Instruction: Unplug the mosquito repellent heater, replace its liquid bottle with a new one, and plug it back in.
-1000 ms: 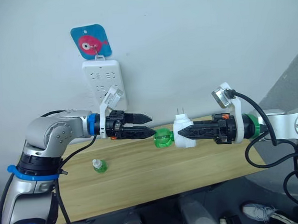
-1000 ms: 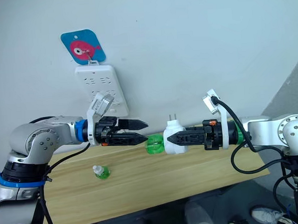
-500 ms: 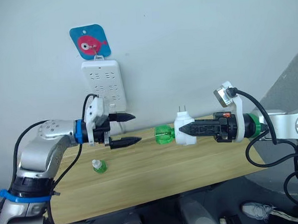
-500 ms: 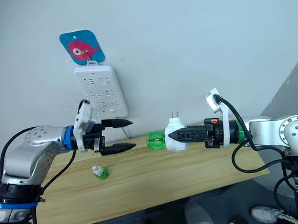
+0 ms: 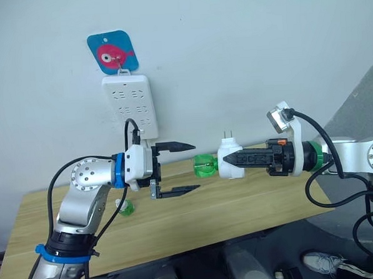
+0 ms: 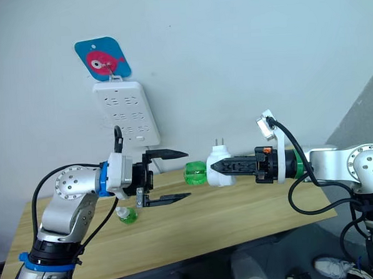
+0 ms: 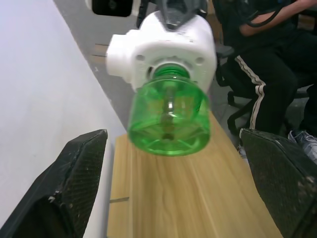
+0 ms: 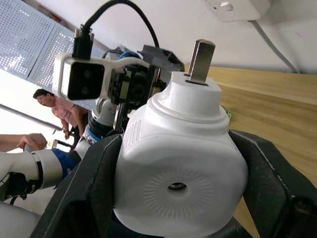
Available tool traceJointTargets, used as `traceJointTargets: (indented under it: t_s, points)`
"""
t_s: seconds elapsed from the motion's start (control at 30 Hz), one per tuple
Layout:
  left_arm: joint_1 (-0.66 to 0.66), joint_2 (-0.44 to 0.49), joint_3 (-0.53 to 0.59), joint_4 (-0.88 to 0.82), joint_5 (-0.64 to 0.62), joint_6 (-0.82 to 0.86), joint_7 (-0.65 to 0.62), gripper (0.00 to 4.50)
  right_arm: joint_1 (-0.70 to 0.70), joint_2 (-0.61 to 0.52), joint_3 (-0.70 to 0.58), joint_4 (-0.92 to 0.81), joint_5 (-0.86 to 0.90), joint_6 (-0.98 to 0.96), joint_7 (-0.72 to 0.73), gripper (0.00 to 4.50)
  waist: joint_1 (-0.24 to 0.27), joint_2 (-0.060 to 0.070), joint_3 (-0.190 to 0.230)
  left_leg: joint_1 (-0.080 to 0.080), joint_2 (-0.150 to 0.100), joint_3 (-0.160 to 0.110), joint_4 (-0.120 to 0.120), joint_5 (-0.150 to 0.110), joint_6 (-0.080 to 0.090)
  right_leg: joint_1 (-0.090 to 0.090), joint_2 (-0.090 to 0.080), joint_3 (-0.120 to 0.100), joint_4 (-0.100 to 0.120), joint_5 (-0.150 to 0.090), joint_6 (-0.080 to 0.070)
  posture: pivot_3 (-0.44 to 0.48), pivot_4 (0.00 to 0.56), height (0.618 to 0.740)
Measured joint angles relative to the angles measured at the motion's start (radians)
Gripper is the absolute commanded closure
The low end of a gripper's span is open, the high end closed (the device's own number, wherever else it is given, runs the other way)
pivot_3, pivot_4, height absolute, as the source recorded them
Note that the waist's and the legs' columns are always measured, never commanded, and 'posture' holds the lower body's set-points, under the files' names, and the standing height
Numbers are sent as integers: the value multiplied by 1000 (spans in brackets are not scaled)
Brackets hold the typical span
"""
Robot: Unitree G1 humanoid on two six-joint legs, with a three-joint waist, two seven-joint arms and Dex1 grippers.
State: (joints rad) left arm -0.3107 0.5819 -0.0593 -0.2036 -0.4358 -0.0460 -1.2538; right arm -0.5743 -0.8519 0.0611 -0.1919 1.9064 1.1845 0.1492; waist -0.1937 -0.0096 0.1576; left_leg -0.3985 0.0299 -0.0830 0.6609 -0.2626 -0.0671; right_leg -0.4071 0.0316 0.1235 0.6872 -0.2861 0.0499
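1. Currently, the heater (image 5: 230,160) is held above the wooden table (image 5: 240,211) by the right gripper (image 5: 228,161), whose black fingers are clamped on the white body from either side.
2. Two metal prongs (image 5: 226,135) are seen standing up from the top of the heater.
3. A green bottle (image 5: 205,166) is seated in the heater's round socket and sticks out sideways, away from the right gripper and toward the left gripper (image 5: 186,166).
4. The left gripper is held level with the green bottle, just beside it, with its two fingers spread wide, one above the other; nothing is gripped between them.
5. In the left wrist view, the green bottle (image 7: 169,121) is seen end-on between the two spread fingertips (image 7: 74,186), with clear space on both sides and no contact visible.
6. A second small green bottle (image 5: 125,207) with a white cap is seen standing on the table, below the left gripper's wrist and well apart from the heater.
7. A white power strip (image 5: 130,106) is hung upright on the wall behind the table, above and beyond the left gripper, well apart from the heater.
8. A blue tag with a pink fish (image 5: 112,53) is fixed on the wall directly above the power strip.
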Motion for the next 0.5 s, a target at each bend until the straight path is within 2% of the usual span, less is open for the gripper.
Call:
traceJointTargets:
  t_s: [0.27, 0.47, 0.5]
  points:
    - [-11, -74, -27, 44, 73, -138, 47, 0, 0, 6, 0, 0, 2, -1, -12, 1430, 0, 0, 0, 0, 0, 0, 0, 0, 0, 0, 0, 0, 0, 0, 0, -204, 110, 736]
    - [-15, -79, -43, 67, 102, -186, 66, 0, 0, 8, 0, 0, 4, -2, -19, 1430, 0, 0, 0, 0, 0, 0, 0, 0, 0, 0, 0, 0, 0, 0, 0, -206, 112, 736]
    - [-15, -80, -45, 72, 105, -187, 67, 187, 0, 8, 0, 0, 4, -2, -20, 1430, 0, 0, 0, 0, 0, 0, 0, 0, 0, 0, 0, 0, 0, 0, 0, -206, 112, 736]
